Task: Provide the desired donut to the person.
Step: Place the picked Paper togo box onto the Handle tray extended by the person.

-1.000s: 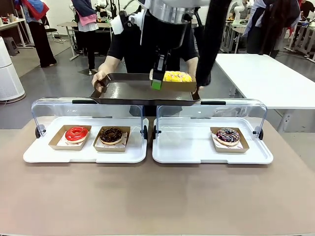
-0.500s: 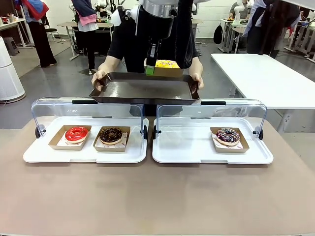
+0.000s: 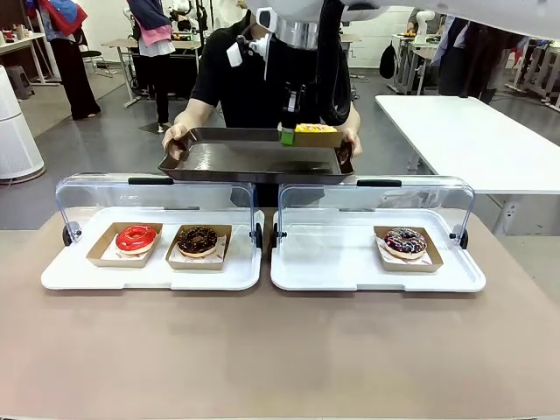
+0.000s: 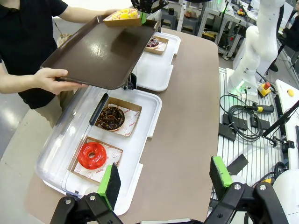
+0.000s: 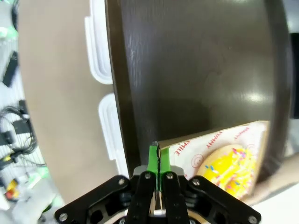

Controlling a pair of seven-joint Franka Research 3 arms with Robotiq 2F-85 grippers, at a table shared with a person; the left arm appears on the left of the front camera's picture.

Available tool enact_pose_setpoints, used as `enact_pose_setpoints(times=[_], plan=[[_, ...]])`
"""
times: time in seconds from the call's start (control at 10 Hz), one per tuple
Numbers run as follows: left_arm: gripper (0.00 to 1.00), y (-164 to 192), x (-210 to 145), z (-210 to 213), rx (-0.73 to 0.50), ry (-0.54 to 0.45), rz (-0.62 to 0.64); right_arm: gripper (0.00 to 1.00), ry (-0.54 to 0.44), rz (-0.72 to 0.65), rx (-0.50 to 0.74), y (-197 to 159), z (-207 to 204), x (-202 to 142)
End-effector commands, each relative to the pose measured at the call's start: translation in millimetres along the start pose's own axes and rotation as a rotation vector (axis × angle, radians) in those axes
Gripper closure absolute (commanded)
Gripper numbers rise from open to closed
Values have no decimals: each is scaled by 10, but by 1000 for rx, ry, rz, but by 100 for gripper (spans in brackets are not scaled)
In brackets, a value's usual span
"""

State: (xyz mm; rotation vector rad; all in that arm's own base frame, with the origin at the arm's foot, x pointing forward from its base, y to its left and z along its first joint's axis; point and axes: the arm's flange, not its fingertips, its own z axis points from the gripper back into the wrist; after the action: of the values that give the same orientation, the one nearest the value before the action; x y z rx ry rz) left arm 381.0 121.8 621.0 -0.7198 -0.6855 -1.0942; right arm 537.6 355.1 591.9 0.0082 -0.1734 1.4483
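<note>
The right hand (image 3: 286, 136) is clenched on the rim of the cardboard boat (image 5: 201, 140) holding the yellow sprinkled donut (image 3: 315, 129), low over the person's (image 3: 229, 79) serving tray (image 3: 236, 162). The left hand (image 4: 164, 176) hangs released. If the right hand lets go before the boat sits flat, the boat could tip or slide off the tray.

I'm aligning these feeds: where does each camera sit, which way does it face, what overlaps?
Front view: fixed on the robot's side, facing the person holding a brown tray; right tool shut on the card box under the yellow donut.
Left wrist view: on the left wrist, looking down past the open left tool at the red donut and chocolate donut.
Right wrist view: on the right wrist, looking down its tool onto the tray.
All three share the tray and yellow donut.
</note>
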Motion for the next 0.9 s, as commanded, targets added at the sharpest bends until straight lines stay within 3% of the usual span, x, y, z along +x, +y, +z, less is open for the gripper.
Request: enact_pose_setpoints(times=[0.0, 0.8], plan=[[0, -12, 0, 19, -6, -3, -4, 99, 53, -39, 58, -209, -32, 22], [0, -12, 0, 19, -6, -3, -4, 99, 34, -40, 113, -396, -264, 42]])
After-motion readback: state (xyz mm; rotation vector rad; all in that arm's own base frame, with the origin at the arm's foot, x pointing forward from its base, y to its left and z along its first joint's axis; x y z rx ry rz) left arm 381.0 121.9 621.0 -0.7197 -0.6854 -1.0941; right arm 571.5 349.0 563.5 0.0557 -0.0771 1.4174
